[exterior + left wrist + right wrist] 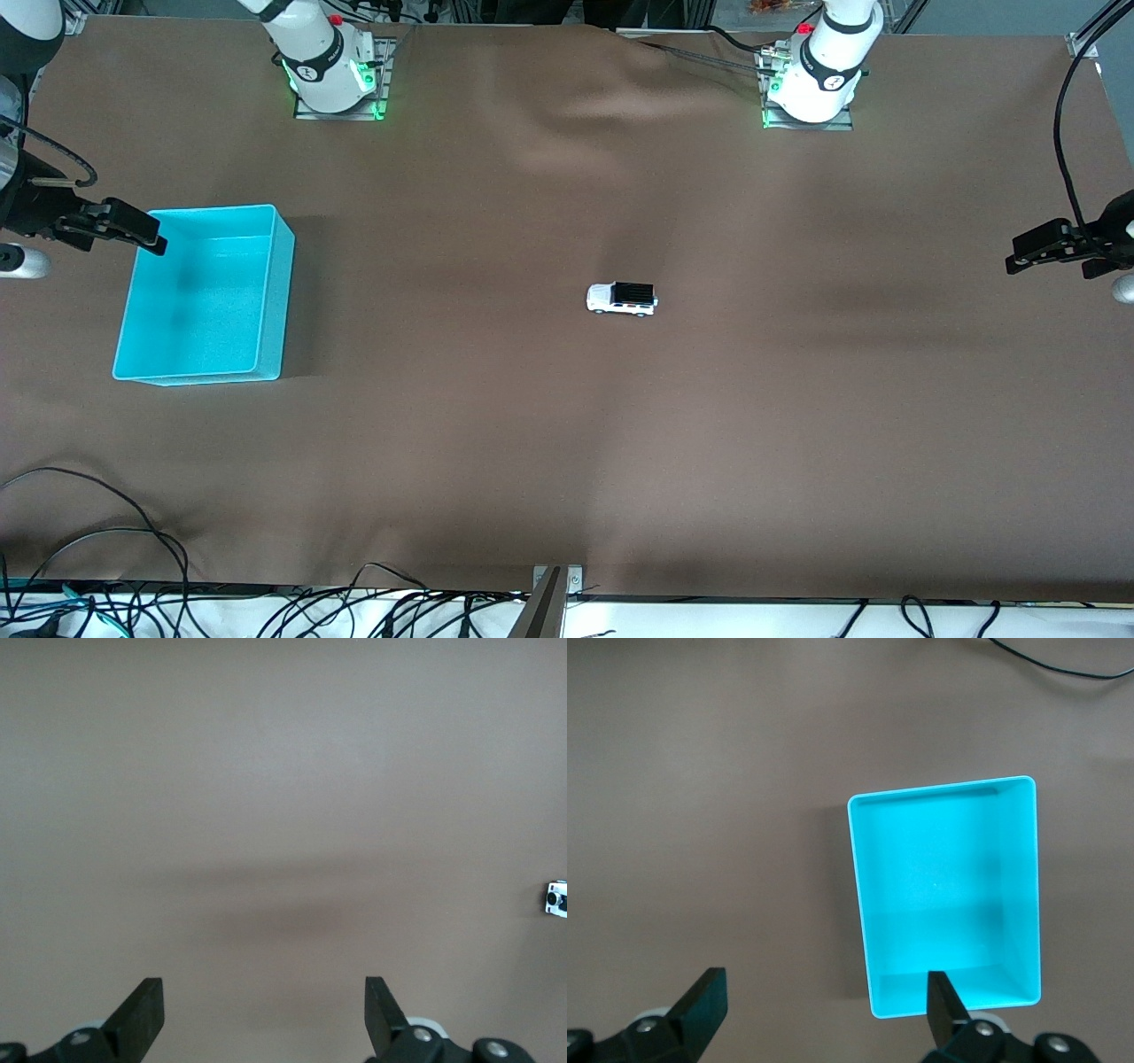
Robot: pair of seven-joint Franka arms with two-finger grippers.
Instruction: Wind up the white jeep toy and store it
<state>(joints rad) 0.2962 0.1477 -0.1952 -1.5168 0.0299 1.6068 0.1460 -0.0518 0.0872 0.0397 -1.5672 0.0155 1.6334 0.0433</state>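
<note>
We see the white jeep toy (pixel 622 299) at frame centre on the worktop (pixel 567 425), the left hand (pixel 264 1014) and right hand (pixel 824 1010) both spread apart, the turquoise bin (pixel 266 292) at middle left.

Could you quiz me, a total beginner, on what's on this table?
1. True or false: the jeep is inside the bin.
2. Which pincer hangs at the bin's edge? A) left pincer B) right pincer
3. Fill in: both pincers are ____ and hold nothing.

Key:
1. False; the jeep stands on the cloth mid-table, and the bin holds nothing.
2. B; the left pincer is over the cloth at the left arm's end.
3. Open; each wrist view shows fingers spread wide.
</note>
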